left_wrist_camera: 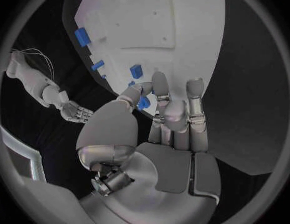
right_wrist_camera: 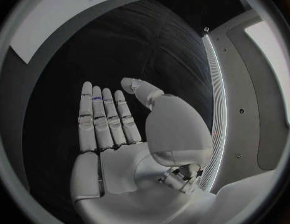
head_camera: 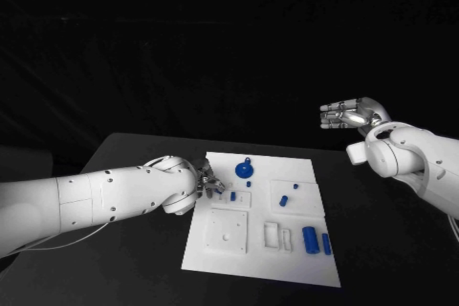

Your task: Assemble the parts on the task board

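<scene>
Task board (head_camera: 263,253) lies mid-frame on black bench (head_camera: 143,266), blue parts (head_camera: 310,239) scattered over it, round one (head_camera: 244,169) near top edge. Left hand (head_camera: 205,180) at board's upper left edge, fingers (left_wrist_camera: 159,87) pinching small blue part (left_wrist_camera: 144,103). Right hand (head_camera: 352,113) raised at upper right of frame, off board, fingers (right_wrist_camera: 102,117) straight, empty.

One white board (head_camera: 260,253) is seen on one black counter (head_camera: 143,253). About seven blue parts are counted on it: one round knob (head_camera: 245,168), two big cylinders (head_camera: 310,239), roughly four small pegs (head_camera: 283,200). Two hands are visible: left (head_camera: 205,180), right (head_camera: 349,113).
</scene>
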You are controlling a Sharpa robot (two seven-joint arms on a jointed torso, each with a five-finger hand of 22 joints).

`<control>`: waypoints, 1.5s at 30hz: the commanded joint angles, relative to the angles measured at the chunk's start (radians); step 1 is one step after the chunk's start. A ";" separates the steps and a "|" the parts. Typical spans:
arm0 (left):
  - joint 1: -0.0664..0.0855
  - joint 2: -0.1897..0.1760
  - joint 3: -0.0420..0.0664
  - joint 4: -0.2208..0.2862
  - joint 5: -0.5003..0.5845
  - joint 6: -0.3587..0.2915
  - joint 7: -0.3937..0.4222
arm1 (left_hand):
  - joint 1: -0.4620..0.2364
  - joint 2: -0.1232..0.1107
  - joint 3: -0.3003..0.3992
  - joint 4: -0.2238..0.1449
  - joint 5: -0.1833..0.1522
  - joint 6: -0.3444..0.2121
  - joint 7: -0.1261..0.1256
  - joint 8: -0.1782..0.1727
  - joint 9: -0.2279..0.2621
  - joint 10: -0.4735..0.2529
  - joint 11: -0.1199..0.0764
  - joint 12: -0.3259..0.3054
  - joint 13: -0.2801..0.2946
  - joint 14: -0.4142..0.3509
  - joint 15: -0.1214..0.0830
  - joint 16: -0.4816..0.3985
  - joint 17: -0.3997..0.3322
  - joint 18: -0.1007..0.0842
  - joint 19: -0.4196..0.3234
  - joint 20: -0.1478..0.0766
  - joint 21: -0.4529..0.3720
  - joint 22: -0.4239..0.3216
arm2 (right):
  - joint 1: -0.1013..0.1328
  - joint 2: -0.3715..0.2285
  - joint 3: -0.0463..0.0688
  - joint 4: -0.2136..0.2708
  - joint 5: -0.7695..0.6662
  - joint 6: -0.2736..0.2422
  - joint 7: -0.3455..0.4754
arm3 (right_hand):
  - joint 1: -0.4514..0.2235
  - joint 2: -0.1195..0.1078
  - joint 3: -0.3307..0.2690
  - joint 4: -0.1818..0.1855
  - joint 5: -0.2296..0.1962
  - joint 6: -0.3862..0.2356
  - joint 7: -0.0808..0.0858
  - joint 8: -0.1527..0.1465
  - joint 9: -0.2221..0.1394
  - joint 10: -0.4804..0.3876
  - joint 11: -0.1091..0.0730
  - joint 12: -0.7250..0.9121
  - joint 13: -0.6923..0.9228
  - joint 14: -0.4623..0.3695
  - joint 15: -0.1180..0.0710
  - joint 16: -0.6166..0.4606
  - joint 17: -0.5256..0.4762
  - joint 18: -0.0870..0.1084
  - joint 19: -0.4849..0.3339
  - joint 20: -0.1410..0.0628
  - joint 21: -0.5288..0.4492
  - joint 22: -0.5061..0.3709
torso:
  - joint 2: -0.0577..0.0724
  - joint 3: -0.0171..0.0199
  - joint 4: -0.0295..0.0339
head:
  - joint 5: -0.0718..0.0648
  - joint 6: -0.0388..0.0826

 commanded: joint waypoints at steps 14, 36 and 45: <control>-0.009 0.004 0.001 -0.001 0.010 0.028 -0.008 | 0.005 0.009 0.025 -0.023 0.005 0.163 -0.102 0.002 0.074 0.044 -0.014 0.005 0.003 0.014 -0.007 0.003 -0.004 -0.005 -0.002 -0.001 0.009 0.019 | -0.032 0.006 0.001 0.021 0.005 0.009 0.009 | 0.010 0.004 -0.017 0.004 -0.003 -0.002 0.004 -0.002 -0.001 -0.024 0.011 -0.006 -0.001 -0.016 0.011 -0.001 -0.001 0.007 -0.019 0.006 0.002 -0.001 | 0.002 0.0003 -0.0004 | 0.007 -0.005; -0.012 -0.008 0.001 0.021 0.001 0.060 -0.017 | 0.002 0.011 0.027 -0.031 0.009 0.163 -0.102 0.003 0.072 0.045 -0.014 0.005 0.005 0.014 -0.007 0.007 0.000 -0.004 -0.005 -0.001 0.014 0.019 | -0.054 0.007 0.001 0.016 0.048 0.019 -0.002 | 0.007 0.004 -0.039 0.008 0.001 -0.041 0.010 -0.004 -0.003 -0.038 0.015 -0.006 -0.001 -0.024 0.016 -0.001 -0.001 0.005 -0.029 0.009 0.002 -0.001 | 0.002 -0.0015 0.0011 | 0.008 -0.003; -0.012 -0.013 0.001 0.024 -0.001 0.076 -0.020 | -0.001 0.013 0.030 -0.035 0.012 0.164 -0.102 0.003 0.071 0.045 -0.014 0.006 0.006 0.013 -0.007 0.009 0.001 -0.003 -0.006 0.000 0.017 0.020 | -0.056 0.006 0.001 0.013 0.041 0.026 -0.008 | 0.006 0.004 -0.045 0.009 0.010 -0.054 0.011 -0.004 -0.003 -0.050 0.017 -0.007 -0.001 -0.030 0.020 -0.001 -0.001 0.004 -0.033 0.010 0.003 -0.001 | 0.002 -0.0015 0.0000 | 0.010 -0.003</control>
